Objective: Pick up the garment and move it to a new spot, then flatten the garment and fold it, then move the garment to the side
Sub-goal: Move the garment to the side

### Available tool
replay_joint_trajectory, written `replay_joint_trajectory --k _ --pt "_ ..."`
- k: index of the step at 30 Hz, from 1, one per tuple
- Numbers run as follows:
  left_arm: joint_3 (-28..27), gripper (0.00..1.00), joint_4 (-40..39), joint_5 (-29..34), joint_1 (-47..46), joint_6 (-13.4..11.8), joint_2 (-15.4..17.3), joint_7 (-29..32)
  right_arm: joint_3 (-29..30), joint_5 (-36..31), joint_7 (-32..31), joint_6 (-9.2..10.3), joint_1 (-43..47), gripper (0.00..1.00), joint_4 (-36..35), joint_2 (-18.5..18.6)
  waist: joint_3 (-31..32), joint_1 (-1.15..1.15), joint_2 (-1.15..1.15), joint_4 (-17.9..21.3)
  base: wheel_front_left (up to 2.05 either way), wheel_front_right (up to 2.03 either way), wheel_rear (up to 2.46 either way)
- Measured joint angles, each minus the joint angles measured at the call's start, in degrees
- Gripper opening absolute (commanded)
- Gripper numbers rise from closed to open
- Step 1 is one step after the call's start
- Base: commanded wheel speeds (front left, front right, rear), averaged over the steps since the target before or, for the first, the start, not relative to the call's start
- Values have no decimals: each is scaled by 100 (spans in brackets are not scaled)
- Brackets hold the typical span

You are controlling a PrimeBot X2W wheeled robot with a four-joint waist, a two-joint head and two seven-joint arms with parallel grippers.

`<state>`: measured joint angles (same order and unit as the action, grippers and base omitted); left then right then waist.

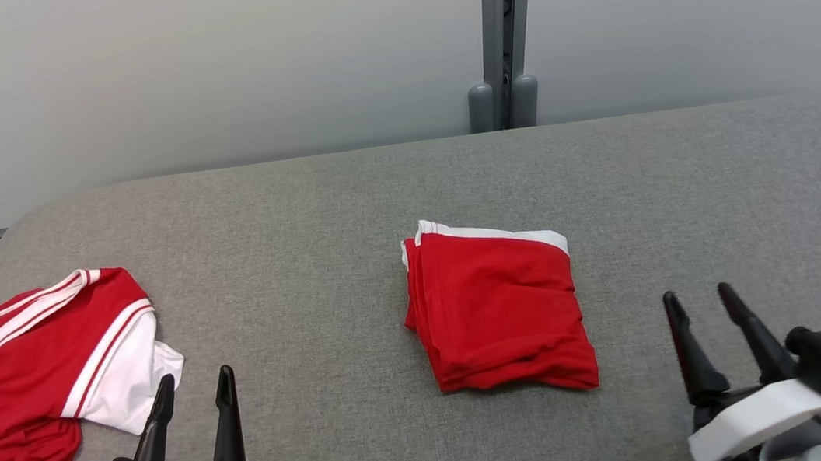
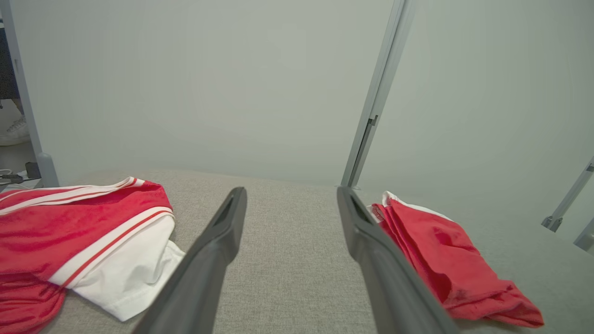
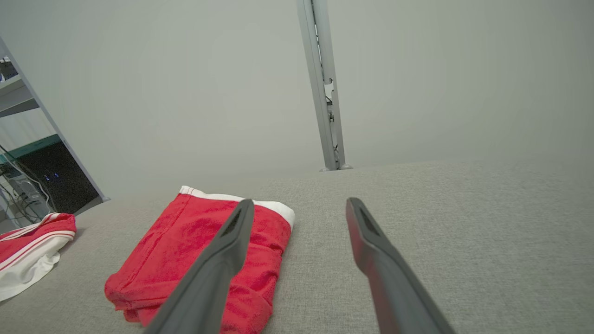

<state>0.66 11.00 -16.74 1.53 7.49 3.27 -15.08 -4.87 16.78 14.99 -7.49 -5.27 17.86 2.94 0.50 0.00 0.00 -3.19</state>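
At mid-surface the folded red cloth garment with white band (image 1: pixel 498 310) is found, apart from left gripper (image 1: pixel 195 378) and right gripper (image 1: pixel 697 295), whose fingers are spread and empty. Its folds could be pulled open if only top layers are pinched; the crumpled red-and-white striped garment (image 1: pixel 35 363) beside the left gripper could be snagged. Noted: grey woven surface (image 1: pixel 300 220), pale wall (image 1: pixel 202 68), grey metal post (image 1: pixel 505 15)

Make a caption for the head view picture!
The folded red garment lies centre; the crumpled red-and-white garment lies left; left pincer and right pincer are open.
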Motion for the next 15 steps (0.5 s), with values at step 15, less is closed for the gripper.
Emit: replay_joint_trajectory --k 15 --pt "111 100 62 -168 -211 0 -7 0 -886 464 -1452 0 -1745 100 1499 257 -311 0 0 -174 0 0 0"
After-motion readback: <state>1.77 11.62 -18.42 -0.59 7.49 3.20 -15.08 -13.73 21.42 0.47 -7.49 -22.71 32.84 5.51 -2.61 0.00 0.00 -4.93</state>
